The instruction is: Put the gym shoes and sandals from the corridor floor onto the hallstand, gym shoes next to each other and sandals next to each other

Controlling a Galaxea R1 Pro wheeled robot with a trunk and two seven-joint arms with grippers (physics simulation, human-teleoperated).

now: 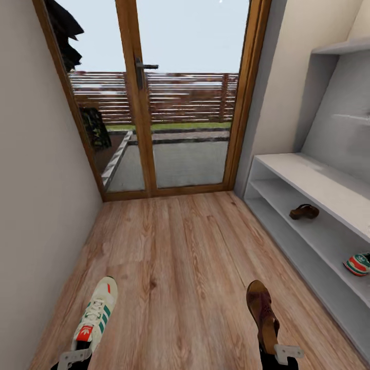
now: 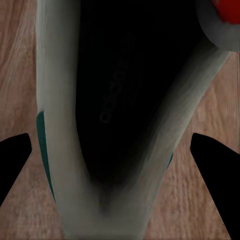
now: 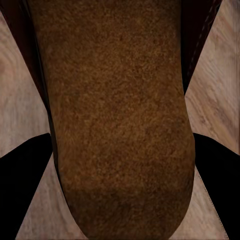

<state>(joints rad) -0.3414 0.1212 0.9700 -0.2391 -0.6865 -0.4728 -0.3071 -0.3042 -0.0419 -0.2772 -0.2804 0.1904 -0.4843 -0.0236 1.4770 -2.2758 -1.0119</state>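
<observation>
Left gripper is holding a sneaker by the heel, toe pointing ahead, above the floor. In the left wrist view the fingers are sitting on either side of that sneaker, pinching it.

Right gripper is gripping a sandal the same way; the right wrist view is showing its fingers pressing both flanks of the footbed.

Farther right, the rack is standing against the wall. The second sneaker is lying on its middle shelf near the picture's edge. The second sandal is lying on the middle shelf, farther along.

A glass door is closing off the corridor's far end.
</observation>
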